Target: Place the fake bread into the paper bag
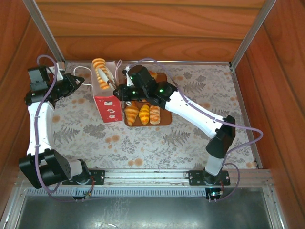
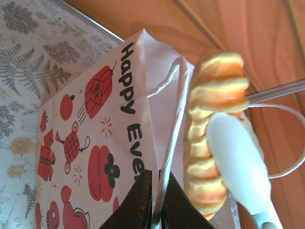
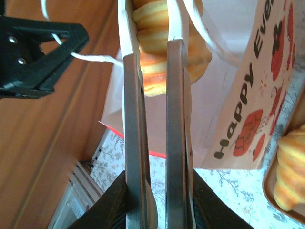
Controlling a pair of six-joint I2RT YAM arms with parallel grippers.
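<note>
The right gripper (image 3: 157, 202) is squeezed tight on the thin metal tongs (image 3: 136, 119), and the tongs pinch 1 striped roll (image 2: 214, 109) between their tips. The roll hangs just over the open top of the paper bag (image 2: 95, 119), not yet down inside it. The left gripper (image 2: 158, 193) is clenched on 1 white cord handle (image 2: 172, 119), and the cord looks tight, so it seems to be pulling the mouth of the bag wide. To do this step well, I think the roll should go straight down, slowly, until most of it is below the rim. Watch the cords: from the right wrist they lie just beside the tong arms and could catch on them. The roll is long, so it should go in end first and not lie across the rim. The left side should hold firm, because a light bag like this may tip if the roll bumps its wall. Only then should the tongs loosen, and they should come straight back up. At least 3 more breads (image 1: 143, 114) wait on the brown board (image 1: 165, 120) just beside the bag.
</note>
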